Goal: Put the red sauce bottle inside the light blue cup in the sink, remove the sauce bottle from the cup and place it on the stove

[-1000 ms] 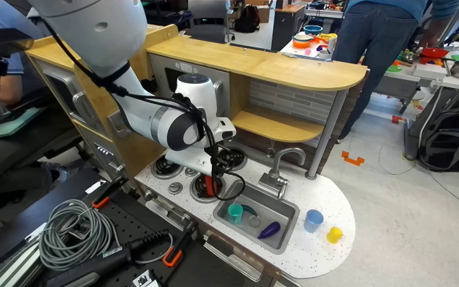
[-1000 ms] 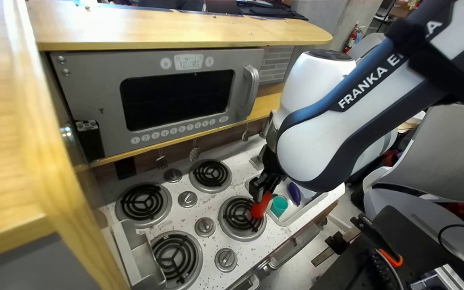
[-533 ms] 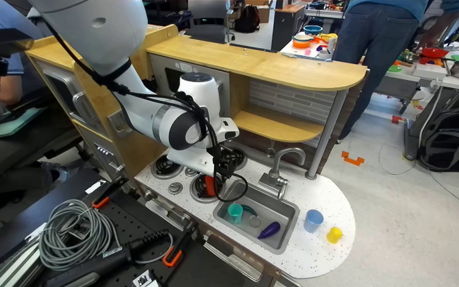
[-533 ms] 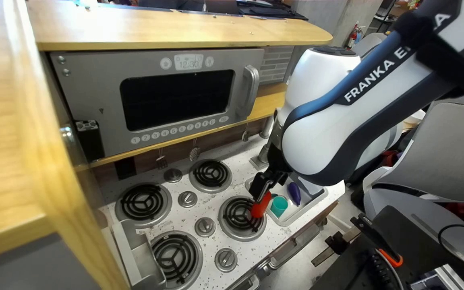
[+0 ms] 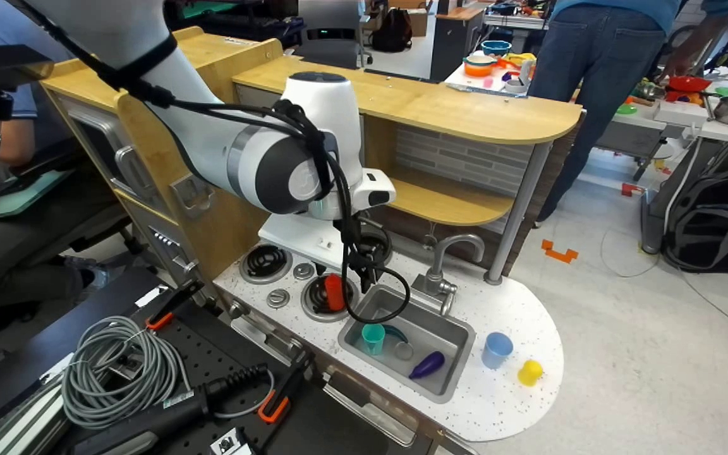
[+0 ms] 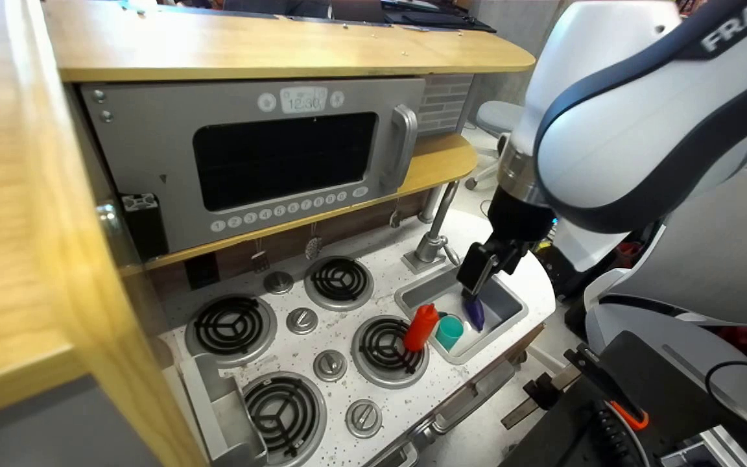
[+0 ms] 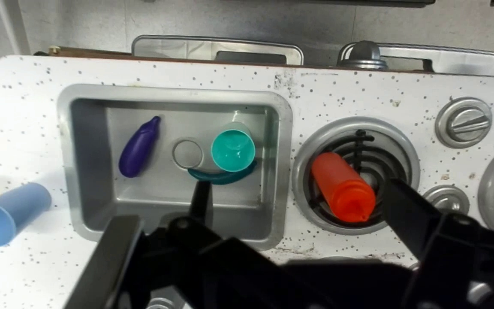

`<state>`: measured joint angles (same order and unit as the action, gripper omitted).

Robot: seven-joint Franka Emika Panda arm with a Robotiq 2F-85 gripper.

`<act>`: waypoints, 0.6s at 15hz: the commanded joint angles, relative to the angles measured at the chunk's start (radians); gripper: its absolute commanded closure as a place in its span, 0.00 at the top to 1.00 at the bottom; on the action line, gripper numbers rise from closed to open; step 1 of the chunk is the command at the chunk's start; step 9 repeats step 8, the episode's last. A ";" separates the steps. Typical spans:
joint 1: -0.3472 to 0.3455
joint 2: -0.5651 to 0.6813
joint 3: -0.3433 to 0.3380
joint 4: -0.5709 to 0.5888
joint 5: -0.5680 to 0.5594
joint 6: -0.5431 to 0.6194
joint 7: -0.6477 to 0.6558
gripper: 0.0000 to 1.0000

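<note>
On a burner of the stove [image 6: 339, 283], the one beside the sink, the red sauce bottle [image 7: 341, 184] stands upright with its cap up. Both exterior views show it too, free of the fingers. The light blue cup, blue-green in look, [image 7: 233, 150] is upright inside the sink [image 7: 284, 171], near the stove-side wall, and its inside looks empty. My gripper [image 7: 298, 184] is open, fingers wide apart with nothing between them. In an exterior view the gripper [image 6: 487, 269] hangs above the sink, apart from bottle and cup.
A purple eggplant-shaped toy [image 7: 140, 146] and a dark teal curved thing [image 7: 219, 178] lie in the sink. A blue cup [image 5: 497, 349] and a yellow item [image 5: 530, 373] are on the counter. The faucet [image 5: 438, 259] rises behind the sink; a microwave front [image 6: 250, 155] overhangs the rear burners.
The gripper was down at the bottle's top; it has let go, lifted and moved away toward the sink's side. The bottle has stayed standing on the burner. The cup has not moved.
</note>
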<state>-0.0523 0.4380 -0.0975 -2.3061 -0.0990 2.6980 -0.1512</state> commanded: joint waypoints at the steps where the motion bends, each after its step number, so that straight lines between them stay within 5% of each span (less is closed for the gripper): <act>1: 0.004 -0.226 -0.049 -0.141 -0.057 -0.085 0.046 1.00; 2: 0.016 -0.269 -0.080 -0.157 -0.095 -0.137 0.089 1.00; 3: -0.013 -0.145 -0.029 -0.078 -0.050 -0.070 0.035 1.00; 9: -0.017 -0.162 -0.026 -0.093 -0.058 -0.081 0.040 1.00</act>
